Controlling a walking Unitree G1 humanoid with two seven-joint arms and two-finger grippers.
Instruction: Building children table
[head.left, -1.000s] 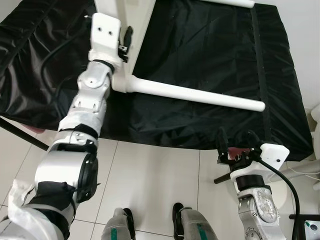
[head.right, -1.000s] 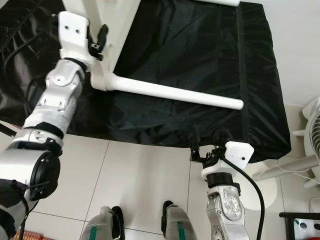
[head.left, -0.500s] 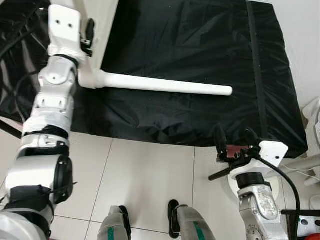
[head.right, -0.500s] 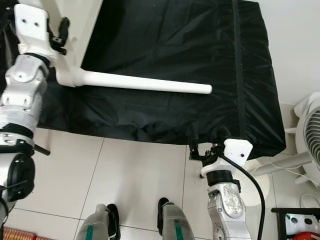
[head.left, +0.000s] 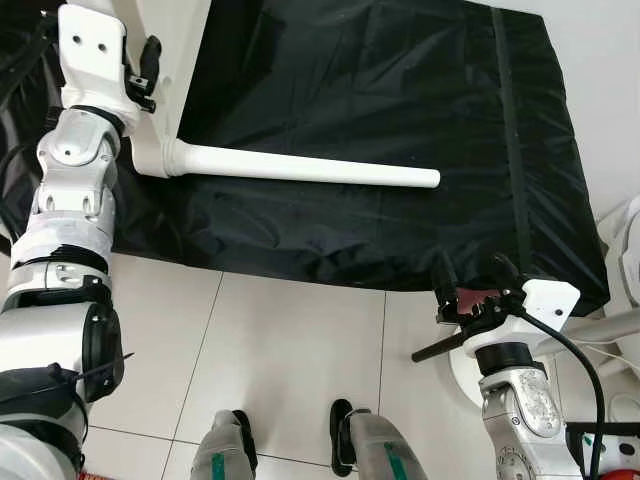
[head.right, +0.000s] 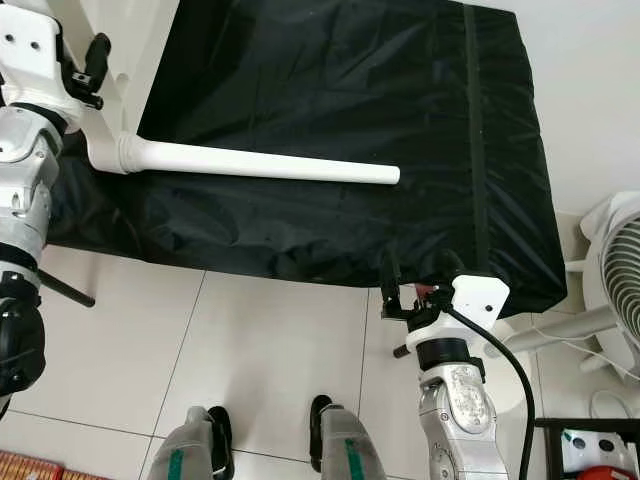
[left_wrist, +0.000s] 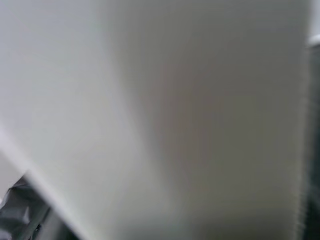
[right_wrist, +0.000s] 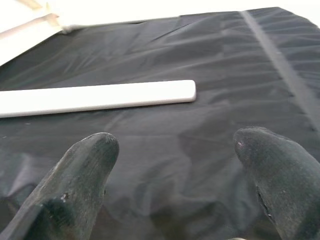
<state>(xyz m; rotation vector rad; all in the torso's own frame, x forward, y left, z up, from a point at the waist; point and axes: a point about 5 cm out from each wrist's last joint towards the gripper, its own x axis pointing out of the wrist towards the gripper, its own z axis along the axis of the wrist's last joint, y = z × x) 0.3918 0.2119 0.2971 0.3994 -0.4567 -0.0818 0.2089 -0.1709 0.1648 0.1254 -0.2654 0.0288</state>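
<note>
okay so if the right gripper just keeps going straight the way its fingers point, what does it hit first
Most likely the black cloth covering the work surface. The right gripper is open, its fingers aimed low across that cloth. The white table leg lies further along and slightly off to one side, so it would probably come second; depth is hard to judge.

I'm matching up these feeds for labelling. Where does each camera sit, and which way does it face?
Left eye, right eye: head, facing down at the white round table leg on the black cloth-covered surface; both arms and feet show.
Left wrist: pressed near the white flat tabletop panel, blurred.
Right wrist: along the open right gripper toward the leg.
Shared: leg and cloth appear in the eye and right wrist views.
</note>
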